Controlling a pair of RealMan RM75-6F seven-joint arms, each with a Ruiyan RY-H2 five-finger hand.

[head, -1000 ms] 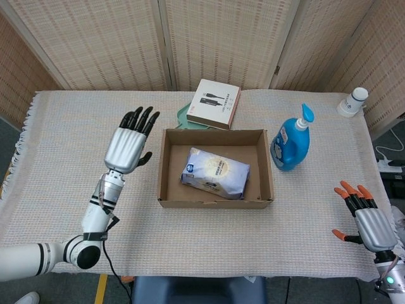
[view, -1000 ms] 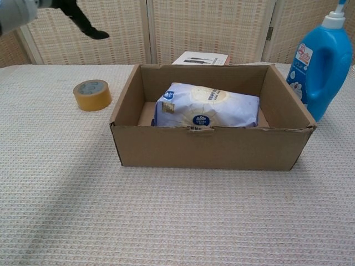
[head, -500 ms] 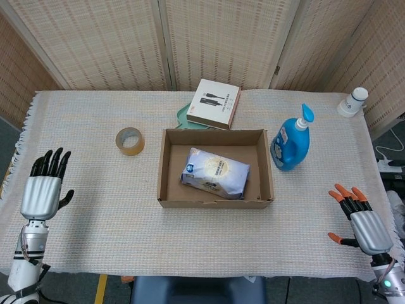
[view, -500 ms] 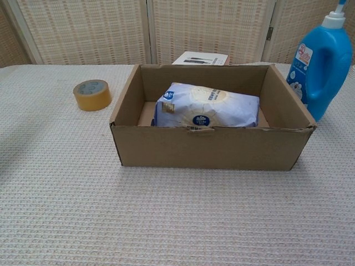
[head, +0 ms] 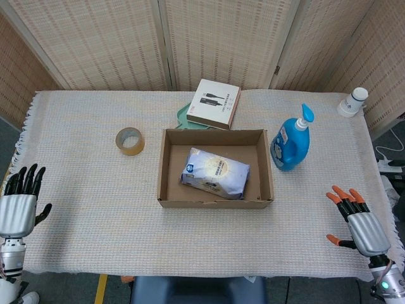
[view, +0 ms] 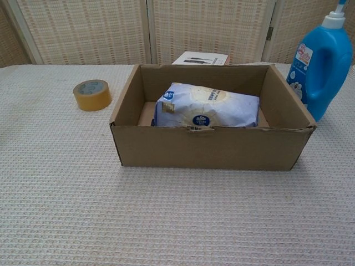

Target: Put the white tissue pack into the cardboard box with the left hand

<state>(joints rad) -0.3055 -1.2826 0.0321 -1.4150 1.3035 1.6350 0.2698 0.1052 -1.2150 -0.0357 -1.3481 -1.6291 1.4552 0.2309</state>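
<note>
The white tissue pack (head: 215, 173) (view: 207, 105) lies inside the open cardboard box (head: 163, 168) (view: 211, 147) at the middle of the table. My left hand (head: 18, 206) hovers at the table's front left corner, far from the box, fingers apart and holding nothing. At the front right corner my right hand (head: 359, 223), with orange fingertips, is also spread and holds nothing. Neither hand shows in the chest view.
A roll of brown tape (head: 130, 140) (view: 92, 94) lies left of the box. Behind the box a white flat carton (head: 214, 104) rests on a green tray. A blue pump bottle (head: 292, 142) (view: 320, 64) stands right of the box; a small white bottle (head: 352, 101) is at the far right.
My left hand has drawn back from beside the box to the front left corner, uncovering the tape roll. The right hand drifted slightly down. The tissue pack has not moved.
</note>
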